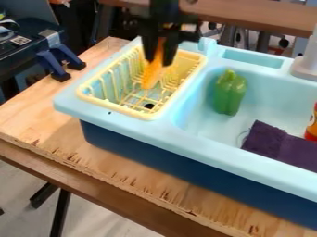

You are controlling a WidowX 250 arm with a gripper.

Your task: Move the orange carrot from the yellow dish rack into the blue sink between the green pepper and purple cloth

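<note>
Gripper: clenching an orange thing
Orange thing: pointing downward from the gripper
Yellow rack: sitting below it
Green pepper: lying beside the rack, in the sink

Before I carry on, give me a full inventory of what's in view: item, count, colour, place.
Orange elongated item: one, orange, held over the rack
Dish rack: one, yellow, in the sink unit's left end
Pepper: one, green, in the basin
Cloth: one, dark purple, in the basin's front part
Container: one, red and yellow, partly cut off at the right edge
Sink unit: one, light blue over dark blue, on the table
Faucet: one, grey, upper right
Table: one, wood, under the sink unit
Equipment: black, upper left; details unclear
Background: wooden surface, brown, top; clutter too blurred to count
Arm: one, black, top edge
Hand: one, black, above the rack
</note>
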